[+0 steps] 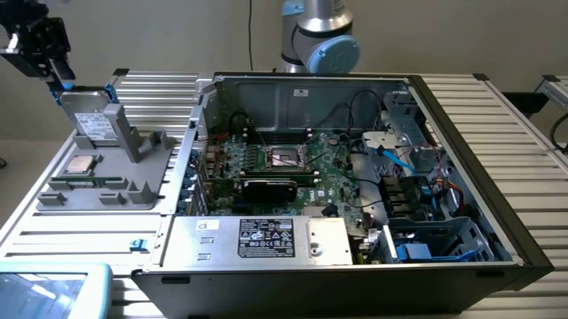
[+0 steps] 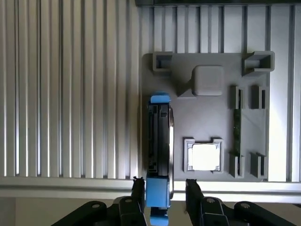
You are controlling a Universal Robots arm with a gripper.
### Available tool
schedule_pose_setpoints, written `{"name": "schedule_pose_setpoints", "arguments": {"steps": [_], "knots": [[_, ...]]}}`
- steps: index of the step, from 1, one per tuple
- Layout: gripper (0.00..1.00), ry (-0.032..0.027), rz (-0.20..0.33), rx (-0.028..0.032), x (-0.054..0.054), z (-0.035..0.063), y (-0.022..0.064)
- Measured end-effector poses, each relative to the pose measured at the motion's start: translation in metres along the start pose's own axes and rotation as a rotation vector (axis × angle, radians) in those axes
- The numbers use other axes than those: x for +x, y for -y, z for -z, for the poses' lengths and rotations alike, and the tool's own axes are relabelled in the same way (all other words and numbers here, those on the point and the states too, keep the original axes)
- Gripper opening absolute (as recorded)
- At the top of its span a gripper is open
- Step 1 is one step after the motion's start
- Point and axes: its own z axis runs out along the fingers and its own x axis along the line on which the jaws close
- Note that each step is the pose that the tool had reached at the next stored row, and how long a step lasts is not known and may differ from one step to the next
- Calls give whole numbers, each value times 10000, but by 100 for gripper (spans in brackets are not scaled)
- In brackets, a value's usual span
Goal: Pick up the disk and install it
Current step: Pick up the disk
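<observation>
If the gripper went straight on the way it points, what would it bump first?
Probably the disk, standing on edge in the grey holder; its blue end tab lies right ahead, between the open fingers, though depth is unclear.

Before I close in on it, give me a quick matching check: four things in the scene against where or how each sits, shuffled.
1 disk
2 processor chip
3 labelled silver box
4 gripper

a lies flat in the grey holder
b inside the computer case
c astride the disk's blue tab
d stands on edge in the grey holder

Pairs: 1-d; 2-a; 3-b; 4-c
</observation>
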Motion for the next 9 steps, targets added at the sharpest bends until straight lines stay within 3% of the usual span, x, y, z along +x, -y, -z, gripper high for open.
{"name": "schedule_pose_setpoints", "arguments": {"steps": [9], "knots": [[47, -17, 0, -2, 26, -50, 11]]}}
